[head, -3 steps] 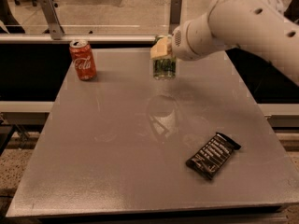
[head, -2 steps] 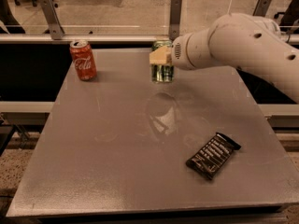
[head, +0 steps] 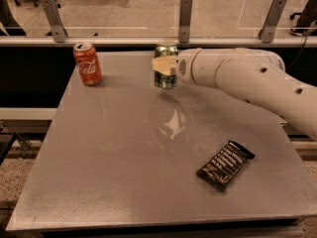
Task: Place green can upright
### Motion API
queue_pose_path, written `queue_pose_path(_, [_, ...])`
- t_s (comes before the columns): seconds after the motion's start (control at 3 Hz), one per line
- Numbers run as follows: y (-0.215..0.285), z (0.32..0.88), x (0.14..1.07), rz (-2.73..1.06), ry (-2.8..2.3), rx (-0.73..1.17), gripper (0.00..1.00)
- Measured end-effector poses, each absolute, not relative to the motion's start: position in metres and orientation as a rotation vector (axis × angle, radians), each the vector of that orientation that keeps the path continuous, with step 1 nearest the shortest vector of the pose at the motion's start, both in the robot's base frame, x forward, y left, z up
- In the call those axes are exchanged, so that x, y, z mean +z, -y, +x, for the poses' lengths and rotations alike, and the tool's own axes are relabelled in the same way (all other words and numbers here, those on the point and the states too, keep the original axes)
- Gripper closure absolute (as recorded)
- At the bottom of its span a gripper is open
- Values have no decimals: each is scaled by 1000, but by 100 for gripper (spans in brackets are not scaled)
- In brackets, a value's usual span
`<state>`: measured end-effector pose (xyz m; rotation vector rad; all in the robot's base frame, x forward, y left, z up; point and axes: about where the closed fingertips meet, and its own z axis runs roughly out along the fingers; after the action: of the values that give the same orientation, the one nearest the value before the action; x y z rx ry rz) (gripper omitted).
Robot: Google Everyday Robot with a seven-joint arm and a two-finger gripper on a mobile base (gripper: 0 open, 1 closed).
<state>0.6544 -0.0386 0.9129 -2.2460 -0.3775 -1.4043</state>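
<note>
The green can (head: 166, 78) stands upright at the far middle of the grey table (head: 124, 157), its silver top showing. Its base is at or just above the table top; I cannot tell whether it touches. My gripper (head: 164, 65) reaches in from the right on the white arm (head: 237, 78). Its pale fingers (head: 161, 64) are shut around the can's middle and hide part of the can's body.
A red Coca-Cola can (head: 87, 64) stands upright at the far left of the table. A dark snack bar wrapper (head: 225, 165) lies flat at the near right. A rail with glass panels (head: 183, 19) runs behind the table's far edge.
The green can and the gripper have shifted a little to the left and down. The arm now lies lower and more level across the right side.
</note>
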Motion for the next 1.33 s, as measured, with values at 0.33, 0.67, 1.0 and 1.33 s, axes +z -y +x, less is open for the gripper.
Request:
queue_pose_path(0.33, [34, 661, 911, -2192, 395, -1491, 100])
queue_pose_path(0.67, [33, 666, 904, -2165, 428, -1564, 100])
queue_pose_path(1.0, [34, 669, 892, -2138, 502, -1665, 99])
queue_pose_path(1.33, [35, 668, 886, -2093, 543, -1758, 69])
